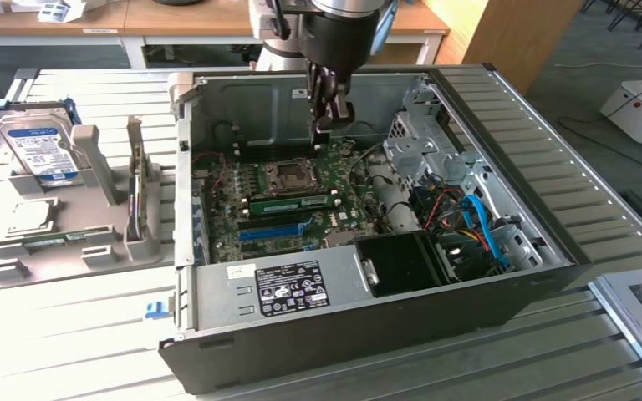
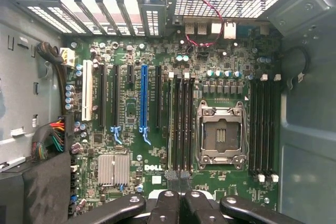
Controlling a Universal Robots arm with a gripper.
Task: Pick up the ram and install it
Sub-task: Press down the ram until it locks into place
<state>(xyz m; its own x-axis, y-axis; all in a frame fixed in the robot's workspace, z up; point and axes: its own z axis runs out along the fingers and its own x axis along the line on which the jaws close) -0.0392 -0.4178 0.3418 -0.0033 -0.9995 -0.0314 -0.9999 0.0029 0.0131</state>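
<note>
Gripper (image 1: 327, 125): fingers pressed together, nothing between them, poised over the edge of the motherboard (image 1: 349, 219) inside the open computer case (image 1: 354, 330).
Ram (image 1: 293, 200): seated in a slot mid-board, between the processor socket (image 1: 293, 174) and the blue slot (image 1: 271, 232).

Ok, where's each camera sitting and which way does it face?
Exterior view: off the arm, raised, looking down into the open computer case; the arm and gripper show.
Wrist view: on the wrist, facing the motherboard squarely; the shut gripper's fingers show.
Shared: motherboard, CPU socket, blue slot.
</note>
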